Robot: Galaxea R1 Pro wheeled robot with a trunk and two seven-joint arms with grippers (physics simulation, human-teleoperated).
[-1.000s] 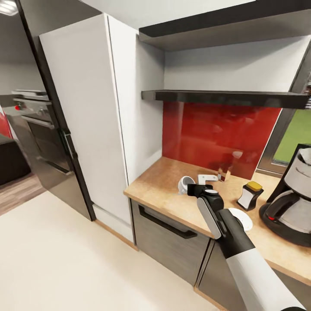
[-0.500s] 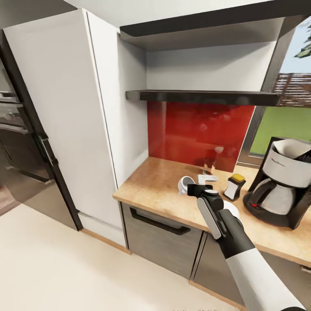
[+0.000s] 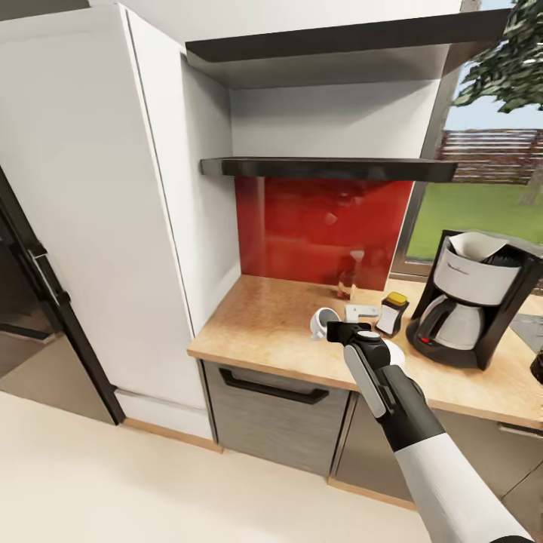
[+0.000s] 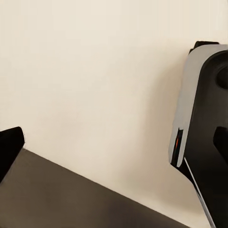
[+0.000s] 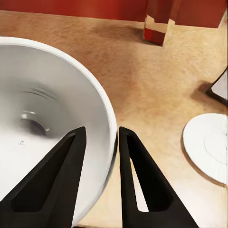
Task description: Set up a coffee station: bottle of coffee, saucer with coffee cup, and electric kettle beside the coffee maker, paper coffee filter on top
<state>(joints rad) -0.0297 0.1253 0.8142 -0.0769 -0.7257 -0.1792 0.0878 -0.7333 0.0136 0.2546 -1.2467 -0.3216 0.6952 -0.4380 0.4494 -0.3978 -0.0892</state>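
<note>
My right gripper (image 3: 335,329) (image 5: 101,130) is shut on the rim of the white coffee cup (image 3: 323,322) (image 5: 42,123), one finger inside and one outside. It holds the cup tipped just above the kitchen countertop (image 3: 271,324). The white saucer (image 3: 395,351) (image 5: 209,142) lies on the counter, partly behind my forearm. Beyond it stands the bottle of coffee (image 3: 391,313) with its yellow lid, beside the coffee maker (image 3: 467,302). The paper coffee filter (image 3: 473,245) sits in the coffee maker's top. My left gripper (image 4: 114,152) hangs open over pale floor.
A tall white cabinet (image 3: 113,211) stands left of the counter, with dark shelves (image 3: 324,167) above a red backsplash. A small white flat part of my right gripper shows by the cup. A dark rounded object (image 3: 537,367) shows at the right edge. Grey drawer fronts (image 3: 271,415) sit below.
The whole head view has swung to the right, bringing the coffee maker fully into the picture. My right gripper still holds the cup at the same spot in the picture.
</note>
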